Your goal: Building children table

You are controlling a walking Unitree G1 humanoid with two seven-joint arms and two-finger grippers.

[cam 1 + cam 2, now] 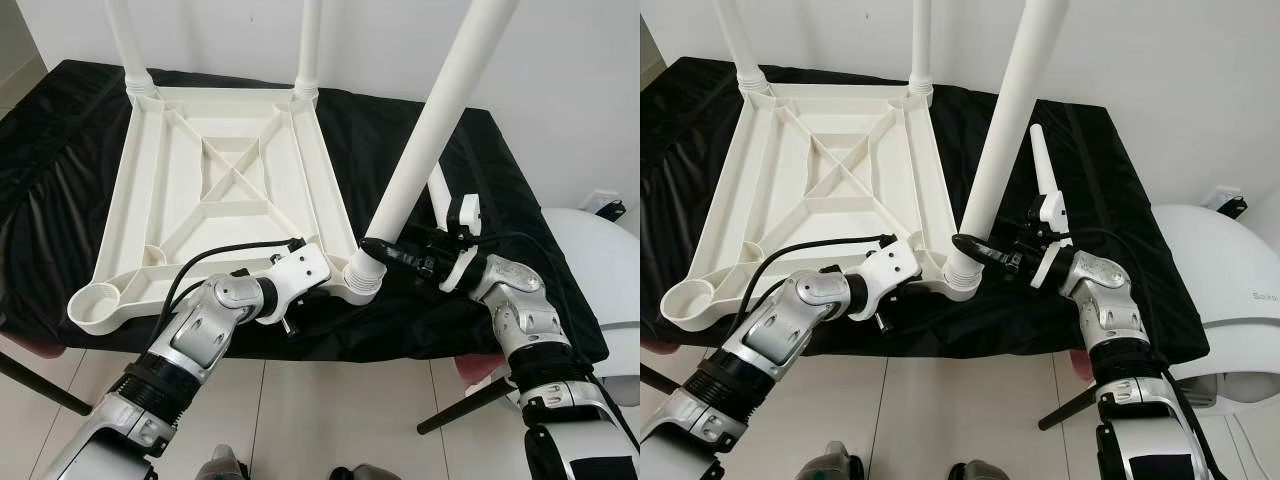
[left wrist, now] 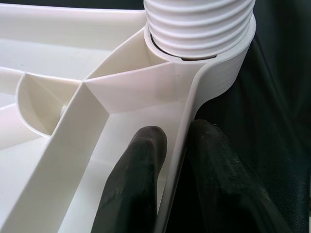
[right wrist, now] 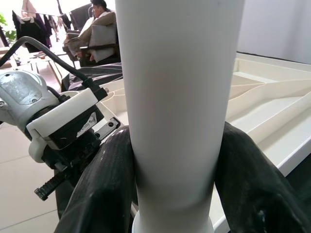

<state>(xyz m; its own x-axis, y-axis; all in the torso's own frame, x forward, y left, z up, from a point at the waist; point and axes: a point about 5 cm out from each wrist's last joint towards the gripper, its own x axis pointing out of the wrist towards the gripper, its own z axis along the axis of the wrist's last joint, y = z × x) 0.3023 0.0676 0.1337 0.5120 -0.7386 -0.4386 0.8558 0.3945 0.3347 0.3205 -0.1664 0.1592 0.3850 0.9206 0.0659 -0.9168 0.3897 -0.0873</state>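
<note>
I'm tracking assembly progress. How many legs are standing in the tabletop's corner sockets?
3: far-left leg, far-right leg, and near-right leg held by the right gripper. The near-left socket is empty.

Right gripper point(image 1: 970, 246) clasps white leg point(image 1: 1002, 140) above tabletop point(image 1: 810, 180) socket.

Home: tiled floor point(image 1: 300, 400), clothes rack point(image 3: 29, 24)

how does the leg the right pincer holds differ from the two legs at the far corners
The near leg leans, and its threaded end sits partly out of the near-right socket; the far legs stand upright, seated in theirs. The right pincer grips the near leg low down, while nothing touches the far legs. The left pincer pinches the tabletop rim nearby. All three legs are plain white tubes.
</note>
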